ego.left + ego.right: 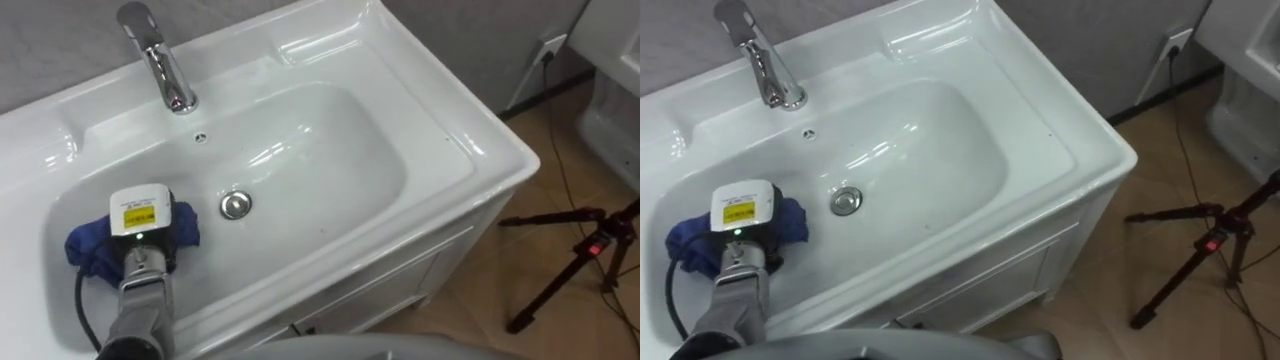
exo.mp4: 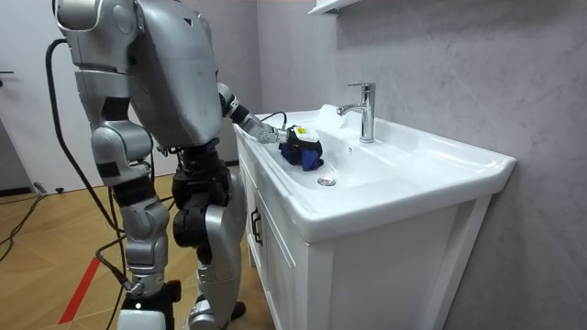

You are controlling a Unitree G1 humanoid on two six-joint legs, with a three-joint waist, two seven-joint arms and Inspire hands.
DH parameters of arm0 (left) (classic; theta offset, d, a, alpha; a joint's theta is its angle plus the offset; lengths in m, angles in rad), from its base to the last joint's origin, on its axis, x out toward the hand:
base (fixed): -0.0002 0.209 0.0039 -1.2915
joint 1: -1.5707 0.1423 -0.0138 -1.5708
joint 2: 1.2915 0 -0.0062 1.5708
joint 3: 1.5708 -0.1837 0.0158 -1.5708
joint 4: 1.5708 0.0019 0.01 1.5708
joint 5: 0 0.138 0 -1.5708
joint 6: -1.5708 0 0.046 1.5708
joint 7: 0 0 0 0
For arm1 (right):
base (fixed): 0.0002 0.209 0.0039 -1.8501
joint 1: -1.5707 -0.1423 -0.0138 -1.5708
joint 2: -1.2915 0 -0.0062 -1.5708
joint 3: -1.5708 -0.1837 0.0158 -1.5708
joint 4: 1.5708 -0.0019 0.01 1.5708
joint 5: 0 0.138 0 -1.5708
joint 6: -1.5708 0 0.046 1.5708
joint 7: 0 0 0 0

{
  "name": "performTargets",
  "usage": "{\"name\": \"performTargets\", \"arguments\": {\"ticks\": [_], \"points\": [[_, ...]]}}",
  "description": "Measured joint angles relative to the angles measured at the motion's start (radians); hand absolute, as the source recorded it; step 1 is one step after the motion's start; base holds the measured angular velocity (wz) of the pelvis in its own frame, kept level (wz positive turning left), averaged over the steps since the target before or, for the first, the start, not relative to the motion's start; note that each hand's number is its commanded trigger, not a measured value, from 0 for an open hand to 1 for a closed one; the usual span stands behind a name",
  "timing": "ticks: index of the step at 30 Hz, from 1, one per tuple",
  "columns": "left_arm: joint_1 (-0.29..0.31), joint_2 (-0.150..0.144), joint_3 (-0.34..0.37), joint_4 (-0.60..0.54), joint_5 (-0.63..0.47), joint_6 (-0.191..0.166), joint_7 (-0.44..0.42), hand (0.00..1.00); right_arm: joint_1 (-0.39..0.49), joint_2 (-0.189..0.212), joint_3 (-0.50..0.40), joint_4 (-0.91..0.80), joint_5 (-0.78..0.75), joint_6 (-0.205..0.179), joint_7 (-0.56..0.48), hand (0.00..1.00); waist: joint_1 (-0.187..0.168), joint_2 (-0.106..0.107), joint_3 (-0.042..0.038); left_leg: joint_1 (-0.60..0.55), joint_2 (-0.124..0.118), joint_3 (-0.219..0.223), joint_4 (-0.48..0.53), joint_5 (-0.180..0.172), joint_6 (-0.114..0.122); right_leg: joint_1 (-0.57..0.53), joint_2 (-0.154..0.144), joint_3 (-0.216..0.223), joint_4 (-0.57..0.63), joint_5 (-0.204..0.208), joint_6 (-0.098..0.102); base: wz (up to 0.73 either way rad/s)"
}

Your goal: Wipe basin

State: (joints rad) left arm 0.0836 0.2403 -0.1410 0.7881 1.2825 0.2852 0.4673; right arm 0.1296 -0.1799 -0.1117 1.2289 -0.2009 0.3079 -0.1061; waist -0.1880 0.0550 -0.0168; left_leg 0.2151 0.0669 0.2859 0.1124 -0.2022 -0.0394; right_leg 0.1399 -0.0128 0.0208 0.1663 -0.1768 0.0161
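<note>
The white basin (image 1: pixel 330 150) is set in a white vanity top, with a round metal drain (image 1: pixel 235 205) at its bottom. A crumpled blue cloth (image 1: pixel 85 245) lies at the basin's left end. My left hand (image 1: pixel 140 215) rests on top of the cloth, reaching in from the lower left, and the cloth bulges out on both sides of it. The room view also has the blue cloth (image 2: pixel 310 160) under the left hand (image 2: pixel 295 139). My right arm hangs at my side, with the right hand (image 2: pixel 145 268) low beside my hip.
A chrome tap (image 1: pixel 160 60) stands on the back rim behind the basin. I stand at the vanity's front. On the wooden floor to the right stands a black tripod (image 1: pixel 575 250) with cables, beside a wall socket (image 1: pixel 550 48).
</note>
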Motion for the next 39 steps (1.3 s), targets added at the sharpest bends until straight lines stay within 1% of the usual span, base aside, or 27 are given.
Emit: {"name": "performTargets", "arguments": {"ticks": [3,8,12,17,18,19,20,21,23,24,25,27,28,29,30,31,32,34,35,37,38,39], "points": [[0.012,0.005,-0.003,0.0,0.018,0.005,0.004,1.0,0.0,-0.012,-0.019,-0.021,0.021,-0.024,-0.002,0.0,0.001,0.009,0.0,0.0,-0.001,0.001,0.001,0.0,0.0,0.001,-0.001,0.001,-0.002,0.0,0.0,0.0],[0.022,0.005,-0.011,0.0,0.016,0.014,0.009,1.0,-0.007,-0.019,-0.019,-0.027,0.052,-0.041,-0.013,0.0,0.005,0.017,0.0007,0.007,-0.001,0.0,0.003,0.0,0.0,0.014,-0.001,0.003,-0.015,0.0,0.0,0.0],[0.024,0.002,-0.005,0.004,-0.018,0.013,0.033,1.0,-0.013,-0.019,-0.018,-0.028,0.051,-0.059,-0.038,0.0,0.006,0.022,0.0007,0.006,-0.002,-0.013,0.005,0.0,0.0,0.015,-0.003,0.0,-0.017,0.0,-0.001,0.02],[0.011,0.0,0.02,0.005,-0.054,-0.015,0.063,1.0,-0.034,-0.019,-0.016,-0.027,0.076,-0.09,-0.048,0.0,0.002,0.019,0.0024,-0.001,-0.002,-0.02,0.007,0.0,0.0,0.013,-0.004,-0.009,-0.016,-0.001,-0.001,0.05],[-0.003,-0.004,0.025,0.011,-0.085,-0.025,0.073,1.0,-0.036,-0.017,-0.005,-0.023,0.084,-0.105,-0.055,0.0,0.002,0.016,0.0031,-0.004,-0.004,-0.031,0.008,0.0,0.0,0.017,-0.007,-0.019,-0.02,-0.001,-0.001,0.27],[-0.016,-0.011,0.034,0.015,-0.095,-0.037,0.078,1.0,-0.037,-0.015,0.008,-0.014,0.092,-0.118,-0.065,0.0,0.004,0.014,0.0026,-0.011,-0.007,-0.046,0.009,0.0,0.001,0.02,-0.009,-0.028,-0.029,-0.001,0.0,0.27],[-0.018,-0.015,0.044,0.013,-0.096,-0.045,0.081,1.0,-0.039,-0.014,0.015,-0.005,0.097,-0.124,-0.069,0.0,0.006,0.013,0.0028,-0.012,-0.008,-0.05,0.01,0.001,0.001,0.019,-0.01,-0.032,-0.03,-0.001,0.0,0.24],[-0.017,-0.021,0.054,0.0,-0.108,-0.054,0.084,1.0,-0.041,-0.013,0.028,0.003,0.111,-0.133,-0.07,0.0,0.008,0.012,0.0044,-0.018,-0.009,-0.056,0.017,0.001,0.001,0.019,-0.013,-0.039,-0.03,-0.001,0.0,0.19],[-0.004,-0.026,0.06,-0.042,-0.151,-0.06,0.084,1.0,-0.034,-0.009,0.051,0.002,0.126,-0.135,-0.07,0.0,0.006,0.006,0.0071,-0.027,-0.01,-0.075,0.019,0.0,0.001,0.018,-0.015,-0.054,-0.03,-0.001,0.001,0.22],[-0.002,-0.029,0.06,-0.068,-0.185,-0.068,0.084,1.0,-0.032,-0.005,0.056,0.005,0.128,-0.136,-0.071,0.0,0.011,0.0,0.0136,-0.031,-0.01,-0.079,0.021,0.001,0.001,0.018,-0.014,-0.058,-0.032,-0.001,0.0,0.12],[-0.002,-0.032,0.06,-0.085,-0.215,-0.077,0.084,1.0,-0.032,-0.004,0.064,0.015,0.133,-0.143,-0.071,0.0,0.026,-0.004,0.0177,-0.031,-0.009,-0.077,0.021,0.001,0.001,0.017,-0.014,-0.058,-0.033,-0.001,0.0,0.05],[-0.002,-0.034,0.061,-0.1,-0.238,-0.096,0.084,1.0,-0.033,-0.005,0.081,0.019,0.148,-0.146,-0.074,0.0,0.036,-0.008,0.0199,-0.035,-0.01,-0.084,0.022,0.001,0.001,0.017,-0.015,-0.063,-0.033,-0.002,0.001,0.06],[-0.002,-0.034,0.06,-0.117,-0.251,-0.106,0.084,1.0,-0.035,-0.004,0.092,0.019,0.161,-0.155,-0.076,0.0,0.035,-0.012,0.0212,-0.043,-0.011,-0.094,0.023,0.001,0.001,0.016,-0.017,-0.073,-0.035,-0.002,0.001,0.2],[-0.001,-0.034,0.06,-0.133,-0.253,-0.108,0.084,1.0,-0.035,-0.001,0.092,0.02,0.167,-0.162,-0.077,0.0,0.033,-0.012,0.0204,-0.049,-0.012,-0.1,0.025,0.0,0.001,0.014,-0.018,-0.08,-0.036,-0.002,0.002,0.22],[-0.001,-0.034,0.059,-0.179,-0.253,-0.115,0.084,1.0,-0.036,0.004,0.092,0.023,0.188,-0.177,-0.079,0.0,0.037,-0.013,0.0214,-0.057,-0.013,-0.1,0.026,0.001,0.001,0.007,-0.018,-0.083,-0.037,-0.003,0.002,0.16],[-0.001,-0.035,0.058,-0.22,-0.255,-0.125,0.084,1.0,-0.041,0.007,0.098,0.023,0.208,-0.184,-0.081,0.0,0.044,-0.018,0.024,-0.069,-0.012,-0.102,0.031,0.001,0.001,0.0,-0.019,-0.088,-0.036,-0.003,0.002,0.11],[-0.001,-0.036,0.057,-0.239,-0.255,-0.13,0.086,1.0,-0.042,0.008,0.105,0.023,0.214,-0.188,-0.081,0.0,0.045,-0.021,0.0258,-0.073,-0.013,-0.106,0.036,0.001,0.001,0.0,-0.02,-0.092,-0.036,-0.002,0.002,0.14],[-0.001,-0.043,0.057,-0.296,-0.255,-0.155,0.089,1.0,-0.043,0.009,0.132,0.025,0.239,-0.205,-0.081,0.0,0.052,-0.024,0.0245,-0.083,-0.013,-0.124,0.04,0.001,0.001,0.002,-0.021,-0.11,-0.035,-0.002,0.002,0.19],[-0.001,-0.044,0.054,-0.314,-0.255,-0.158,0.089,1.0,-0.042,0.009,0.135,0.024,0.245,-0.21,-0.081,0.0,0.054,-0.024,0.0243,-0.086,-0.012,-0.124,0.04,0.001,0.001,0.003,-0.02,-0.113,-0.033,-0.002,0.002,0.16],[-0.001,-0.046,0.038,-0.401,-0.263,-0.171,0.093,1.0,-0.043,0.009,0.148,0.023,0.269,-0.226,-0.081,0.0,0.06,-0.02,0.0227,-0.091,-0.012,-0.134,0.04,0.001,0.001,0.002,-0.02,-0.126,-0.033,-0.002,0.002,0.13],[-0.001,-0.047,0.038,-0.416,-0.269,-0.178,0.096,1.0,-0.043,0.009,0.15,0.024,0.274,-0.227,-0.081,0.0,0.061,-0.017,0.021,-0.091,-0.012,-0.136,0.04,0.001,0.001,0.002,-0.02,-0.13,-0.033,-0.002,0.002,0.09],[-0.001,-0.049,0.039,-0.443,-0.275,-0.189,0.101,1.0,-0.044,0.01,0.149,0.024,0.292,-0.233,-0.081,0.0,0.064,-0.012,0.0174,-0.091,-0.012,-0.137,0.04,0.001,0.001,0.003,-0.02,-0.135,-0.033,-0.002,0.002,0.0]]}}
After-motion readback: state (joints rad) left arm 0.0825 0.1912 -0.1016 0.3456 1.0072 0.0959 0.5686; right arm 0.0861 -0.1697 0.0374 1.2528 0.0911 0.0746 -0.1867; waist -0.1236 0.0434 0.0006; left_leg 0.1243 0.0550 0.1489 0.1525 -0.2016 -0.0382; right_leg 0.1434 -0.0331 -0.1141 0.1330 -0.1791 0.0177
